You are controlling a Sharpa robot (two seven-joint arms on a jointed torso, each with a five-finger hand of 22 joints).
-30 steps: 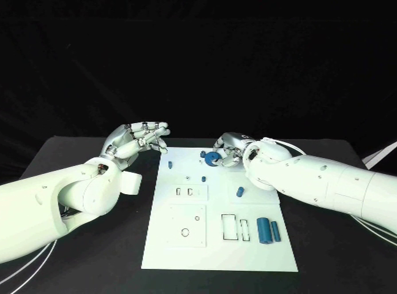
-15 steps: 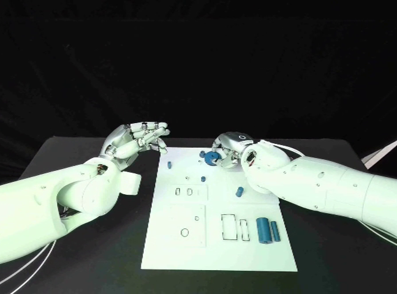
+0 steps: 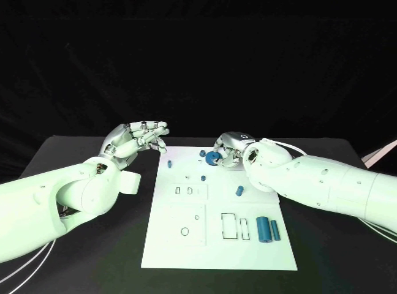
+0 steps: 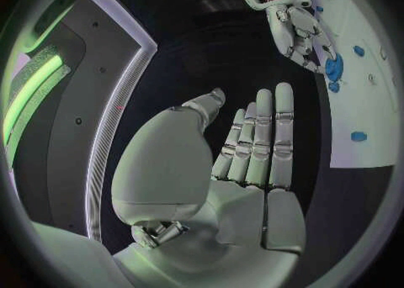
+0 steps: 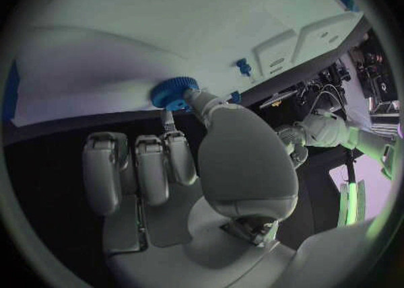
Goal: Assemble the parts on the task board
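The white task board (image 3: 185,251) lies in the middle of the black table. A blue round ribbed part (image 3: 214,158) sits near the board's far edge. My right hand (image 3: 231,147) holds it at the fingertips. In the right wrist view the thumb tip (image 5: 196,99) presses on the blue round part (image 5: 174,93), with the other fingers close beside it. The left wrist view has the right hand (image 4: 299,29) over this part (image 4: 334,68). My left hand (image 3: 139,138) hovers off the board's far left corner, fingers apart and empty.
Two blue cylinders (image 3: 268,230) lie side by side at the board's right. A small blue piece (image 3: 240,191) lies mid-board and a blue peg (image 3: 170,164) stands near the far left. Rectangular recesses (image 3: 234,226) and a round hole (image 3: 184,231) mark the near half.
The right hand has shifted very slightly at the blue round part. The left hand and the other parts stay where they were.
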